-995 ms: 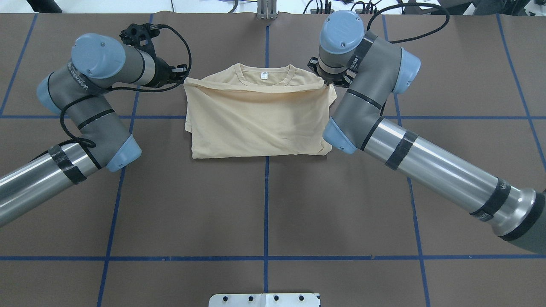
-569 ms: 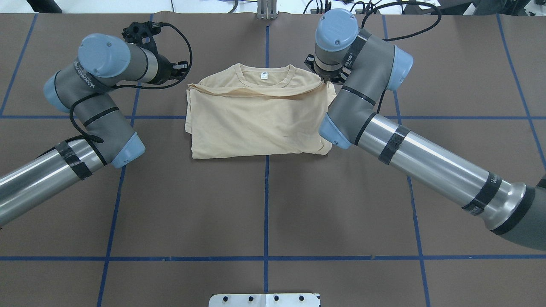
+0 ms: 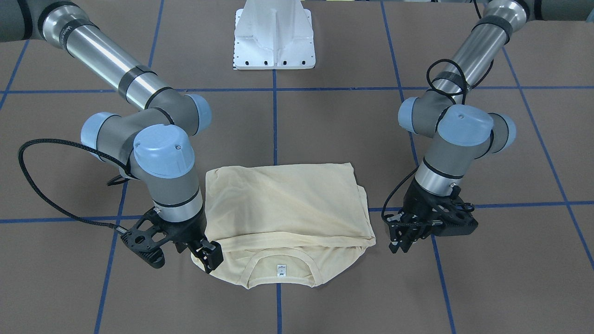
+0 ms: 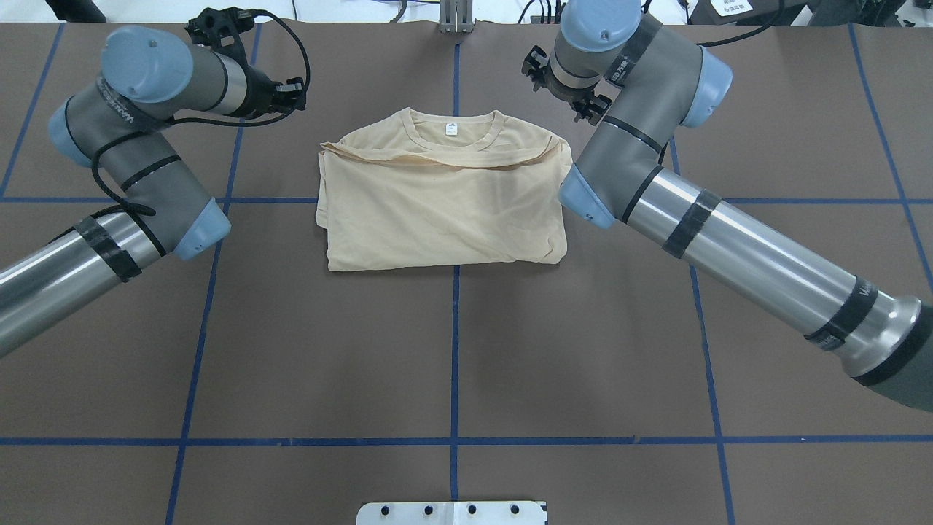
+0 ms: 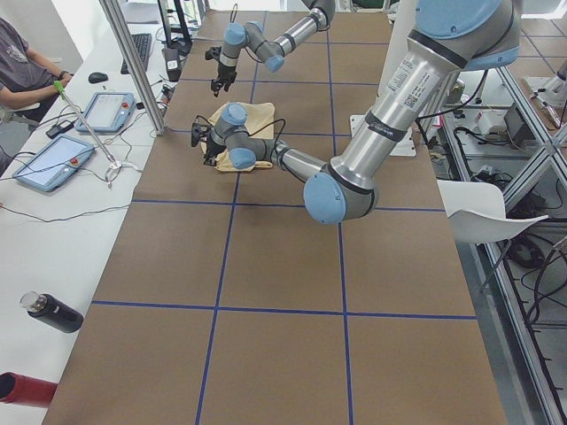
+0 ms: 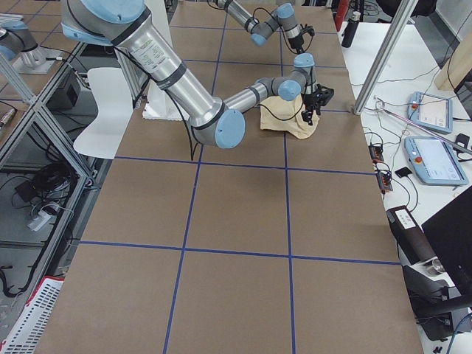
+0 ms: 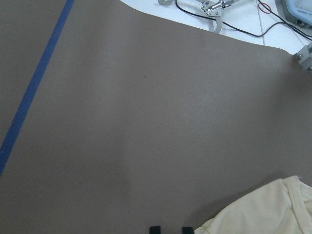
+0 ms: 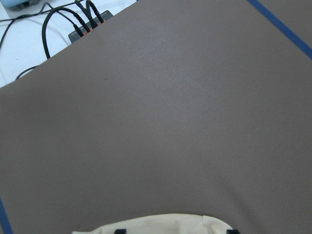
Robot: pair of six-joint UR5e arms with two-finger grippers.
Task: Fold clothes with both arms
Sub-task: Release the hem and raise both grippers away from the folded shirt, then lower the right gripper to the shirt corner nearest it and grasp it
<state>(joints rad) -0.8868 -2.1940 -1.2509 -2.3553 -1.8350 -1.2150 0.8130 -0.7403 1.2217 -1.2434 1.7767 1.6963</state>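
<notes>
The black two-finger left gripper [image 3: 403, 240] has let go and backed away. It now hangs just beyond the shirt's shoulder corner on the robot's left, clear of the cloth, its fingers only narrowly parted with nothing between them. The pale cream-yellow long-sleeved T-shirt [image 4: 444, 211] lies flat on the brown paper-covered table [image 4: 583, 328] with blue tape lines. Its lower half is laid up over the chest, so the loose edge stops just short of the collar and leaves the small white neck label [image 4: 452, 130] uncovered. A second ago that edge was stretched taut between both grippers; now it rests in a slack, wavy line. The black two-finger right gripper [image 3: 209, 257] has risen off the shirt's opposite shoulder corner and hovers above it, fingers spread wide and empty. I judge this fold laid and released, with a further fold probably still to make.
</notes>
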